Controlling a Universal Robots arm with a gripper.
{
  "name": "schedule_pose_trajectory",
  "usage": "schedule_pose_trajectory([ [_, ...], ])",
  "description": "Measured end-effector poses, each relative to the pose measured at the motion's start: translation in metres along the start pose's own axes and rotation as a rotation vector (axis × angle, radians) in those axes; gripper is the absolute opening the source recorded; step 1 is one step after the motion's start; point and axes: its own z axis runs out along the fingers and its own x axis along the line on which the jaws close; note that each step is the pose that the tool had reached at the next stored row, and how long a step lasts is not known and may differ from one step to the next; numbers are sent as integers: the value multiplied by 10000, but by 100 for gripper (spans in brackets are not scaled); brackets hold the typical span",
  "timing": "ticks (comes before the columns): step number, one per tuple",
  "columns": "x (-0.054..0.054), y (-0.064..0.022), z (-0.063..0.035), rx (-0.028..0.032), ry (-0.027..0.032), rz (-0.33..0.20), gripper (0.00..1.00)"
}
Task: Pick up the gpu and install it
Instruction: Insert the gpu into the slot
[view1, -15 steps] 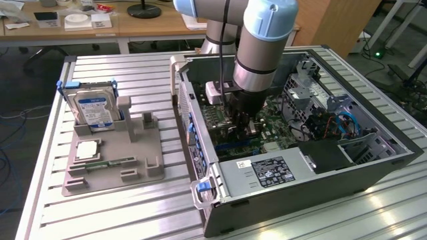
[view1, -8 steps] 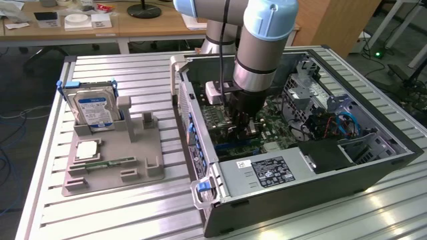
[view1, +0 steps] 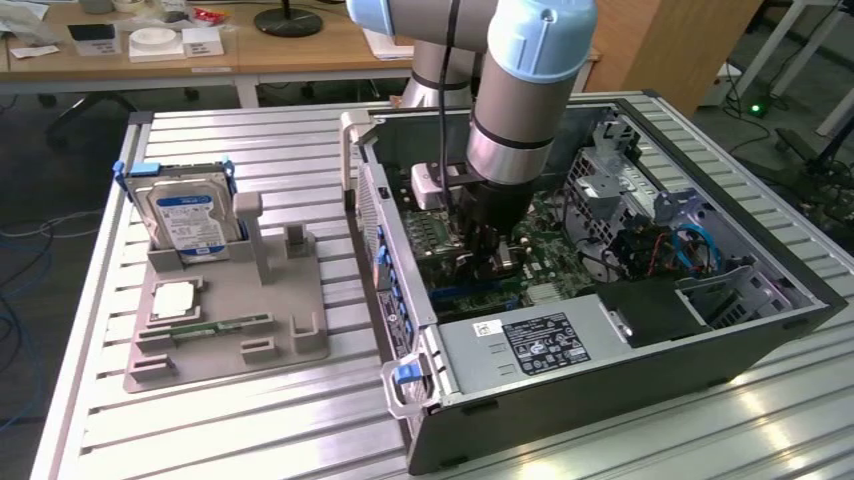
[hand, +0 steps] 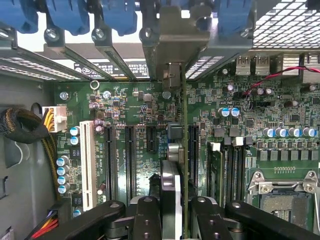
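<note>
The gpu (hand: 184, 130) appears edge-on as a slim green blade standing upright over the motherboard (hand: 150, 115). Its metal bracket (hand: 176, 40) sits against the rear slot openings of the case, and its cooler side faces the black expansion slots. My gripper (hand: 176, 212) is shut on the card, with a black finger (hand: 146, 217) on one face and another pressed to the opposite face. In the exterior view my gripper (view1: 483, 255) reaches down deep inside the open computer case (view1: 747, 330), just above the motherboard (view1: 547, 265).
Black expansion slots (hand: 130, 160) and a white slot (hand: 87, 165) lie beside the card; memory sticks (hand: 216, 170) and the CPU socket (hand: 282, 200) lie on its other side. Outside the case, a grey fixture (view1: 280, 330) holds a hard drive (view1: 190, 220) and a memory stick (view1: 220, 326).
</note>
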Motion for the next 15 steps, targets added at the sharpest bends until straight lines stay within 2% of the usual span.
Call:
schedule_pose_trajectory([
  [15,-2,1,49,-1,3,0,28],
])
